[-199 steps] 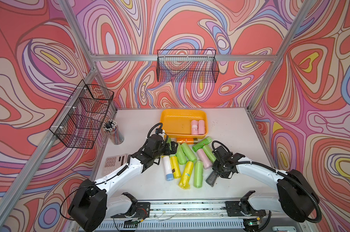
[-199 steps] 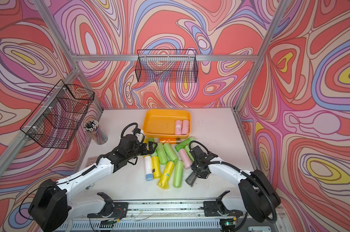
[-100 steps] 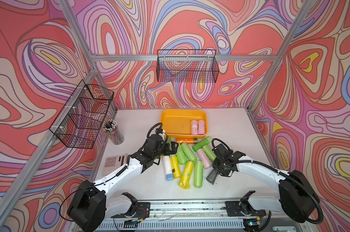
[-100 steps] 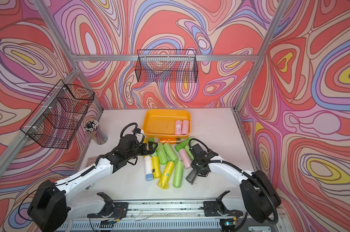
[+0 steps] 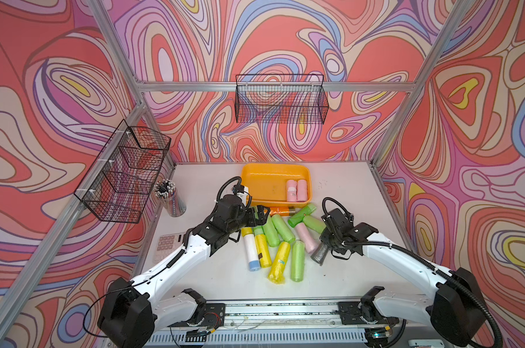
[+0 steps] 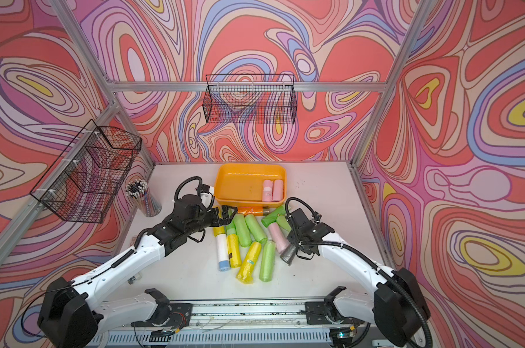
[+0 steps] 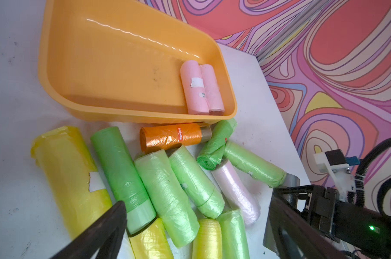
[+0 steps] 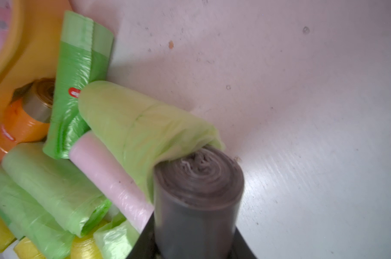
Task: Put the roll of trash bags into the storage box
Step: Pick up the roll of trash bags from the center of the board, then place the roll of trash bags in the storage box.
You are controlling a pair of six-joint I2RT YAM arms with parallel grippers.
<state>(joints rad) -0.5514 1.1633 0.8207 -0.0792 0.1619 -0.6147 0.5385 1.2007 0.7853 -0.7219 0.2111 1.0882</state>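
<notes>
Right fingers (image 8: 242, 247) clamped on grey roll (image 8: 199, 179); left fingers (image 7: 105, 224) apart. Grasp done; next: lift over box (image 5: 255, 177), release.

The orange roll (image 7: 167, 140), lying against the near wall of the storage box (image 7: 131, 116), carries a small red label that seems to read "sodolike". The red sticker on a green roll (image 7: 217, 141) is illegible.

Arms: white shells, black joints.
Left arm (image 5: 192, 250), right arm (image 5: 387, 251) alike; black cable loops (image 5: 226, 186) near wrists, corrugated hose (image 5: 482, 302) on right base.
</notes>
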